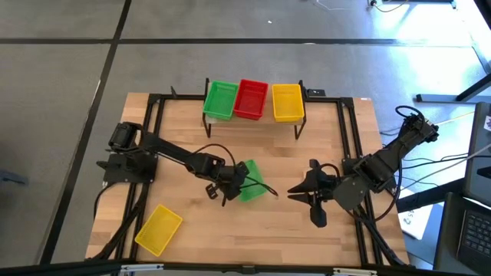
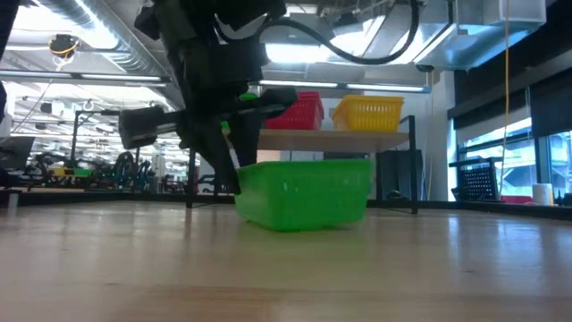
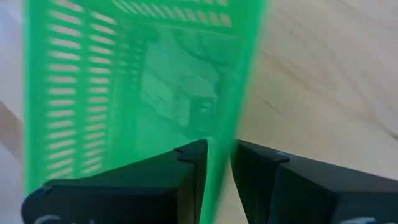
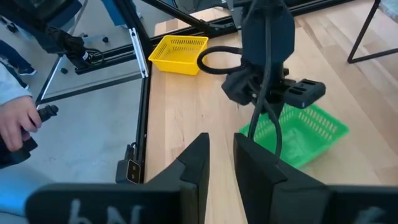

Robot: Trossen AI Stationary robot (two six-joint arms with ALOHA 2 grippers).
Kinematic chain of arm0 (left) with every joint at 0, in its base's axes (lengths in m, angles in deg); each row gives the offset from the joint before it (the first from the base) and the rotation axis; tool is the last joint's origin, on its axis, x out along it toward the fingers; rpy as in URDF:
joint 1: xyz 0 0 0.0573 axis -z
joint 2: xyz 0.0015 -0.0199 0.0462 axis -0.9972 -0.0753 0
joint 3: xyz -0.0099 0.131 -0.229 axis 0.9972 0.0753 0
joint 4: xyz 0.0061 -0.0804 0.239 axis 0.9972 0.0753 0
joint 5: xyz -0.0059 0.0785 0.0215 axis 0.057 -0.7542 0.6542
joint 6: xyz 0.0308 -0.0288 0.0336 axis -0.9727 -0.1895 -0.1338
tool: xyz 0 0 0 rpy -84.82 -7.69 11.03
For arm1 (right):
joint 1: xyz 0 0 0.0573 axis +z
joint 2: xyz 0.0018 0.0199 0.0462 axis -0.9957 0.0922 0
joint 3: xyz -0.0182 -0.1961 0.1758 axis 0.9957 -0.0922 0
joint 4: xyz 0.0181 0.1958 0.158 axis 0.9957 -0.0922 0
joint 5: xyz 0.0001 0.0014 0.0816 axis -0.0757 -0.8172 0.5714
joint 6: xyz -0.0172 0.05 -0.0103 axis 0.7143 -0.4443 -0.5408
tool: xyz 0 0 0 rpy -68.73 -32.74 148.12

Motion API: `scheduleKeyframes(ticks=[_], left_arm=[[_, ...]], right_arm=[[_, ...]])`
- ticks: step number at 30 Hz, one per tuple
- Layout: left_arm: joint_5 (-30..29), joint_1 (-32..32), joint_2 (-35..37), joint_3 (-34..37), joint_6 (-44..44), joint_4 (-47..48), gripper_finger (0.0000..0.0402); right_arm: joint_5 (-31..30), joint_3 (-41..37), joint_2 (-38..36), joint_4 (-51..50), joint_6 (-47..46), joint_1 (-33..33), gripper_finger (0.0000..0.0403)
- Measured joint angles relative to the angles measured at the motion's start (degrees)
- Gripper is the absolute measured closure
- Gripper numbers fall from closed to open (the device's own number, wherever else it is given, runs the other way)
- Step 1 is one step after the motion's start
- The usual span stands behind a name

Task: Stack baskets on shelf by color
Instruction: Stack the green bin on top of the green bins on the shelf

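Left gripper (image 1: pixel 228 186): mid-table, fingers (image 3: pixel 186 180) astride one thin wall of a green rectangular plastic mesh basket (image 1: pixel 251 182) — the wall runs up between the two dark pads in the left wrist view.

Green basket, not yet held: low view shows it at or just off the tabletop; cannot tell if it touches. Open side faces up.

Right gripper (image 1: pixel 301 192): over the table's right half, near this green basket but apart from it; fingers (image 4: pixel 196 165) close together with a narrow gap, nothing between them.

Shelf (image 1: pixel 253 120): low rack with a light wooden plank top and thin black legs, at the far edge of the table. Three baskets sit on it in a row — green mesh basket (image 1: pixel 221 100) at its left end, red mesh basket (image 1: pixel 251 99) in the middle touching the green one, yellow mesh basket (image 1: pixel 288 102) at the right end, just beside the red. How many are nested in each spot cannot be told.

Loose yellow mesh basket (image 1: pixel 159 228): near-left corner of the wooden tabletop (image 1: pixel 307 153), well apart from the shelf, lying at an angle.

Room edge: a person's hand (image 4: pixel 15 127) beyond the table, holding a small dark object.
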Motion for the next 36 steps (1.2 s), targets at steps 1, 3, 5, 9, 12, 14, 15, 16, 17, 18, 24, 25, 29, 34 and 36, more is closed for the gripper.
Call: scheduleKeyframes(ticks=[1, 3, 5, 9, 12, 14, 15, 16, 17, 18, 24, 25, 29, 34, 36], left_arm=[[0.1, 0.0, -0.4, 0.0, 0.1, -0.8, 0.0337], [1.1, 0.1, -0.8, -0.1, 0.7, -1.1, 0.0337], [2.5, 0.4, -1.0, -0.1, 1.4, -1.3, 0.0337], [3.8, 0.9, -1.6, -0.1, 1.5, -1.1, 0.0342], [6.6, 1.3, -2.3, -0.2, 1.5, -1.4, 0.0359], [6.7, 2.0, -2.5, -0.1, 1.8, -0.3, 0.0377], [6.5, 2.3, -2.4, -0.1, 2.9, -0.4, 0.0388], [6.3, 2.6, -2.3, -0.2, 4.8, -0.3, 0.0394], [6.2, 2.9, -2.4, -0.2, 7.7, -0.2, 0.0397], [6.1, 3.3, -2.5, -0.2, 10.7, 0.0, 0.0398], [6.8, 5.6, -2.5, -4.7, 23.8, 8.6, 0.0401], [6.9, 5.9, -2.5, -6.1, 26.0, 10.7, 0.0401], [7.3, 6.9, -1.9, -12.9, 33.1, 21.8, 0.0401], [12.4, 7.3, -1.8, -20.9, 40.6, 31.8, 0.0401], [14.5, 7.4, -1.8, -23.9, 44.5, 33.4, 0.0401]], right_arm=[[0.0, 0.0, 0.0, 0.1, 0.0, 0.0, 0.0334], [0.0, 0.0, 0.0, 0.1, 0.0, 0.0, 0.0334], [0.0, 0.0, 0.0, 0.1, 0.0, 0.0, 0.0334], [0.0, 0.0, 0.0, 0.0, -0.3, 0.0, 0.0334], [0.0, 0.0, 0.0, -0.1, -1.5, 0.0, 0.0334], [0.0, 0.0, 0.0, 0.1, -1.7, 0.0, 0.0334], [0.0, 0.0, 0.0, 0.2, -1.7, 0.0, 0.0334], [-0.1, 0.0, 0.0, 0.3, -1.6, 0.0, 0.0334], [-0.2, 0.0, 0.0, 0.3, -1.6, 0.0, 0.0334], [-0.2, 0.0, 0.0, 0.3, -1.6, 0.0, 0.0334], [-0.1, 0.0, 0.0, 0.3, -1.6, 0.0, 0.0334], [-0.1, 0.0, 0.0, 0.3, -1.6, 0.0, 0.0334], [-0.1, 0.0, 0.0, 0.4, -1.5, 0.0, 0.0334], [0.1, 0.0, 0.0, 0.4, -1.5, 0.0, 0.0334], [0.1, 0.0, 0.0, 0.4, -1.4, 0.0, 0.0334]])
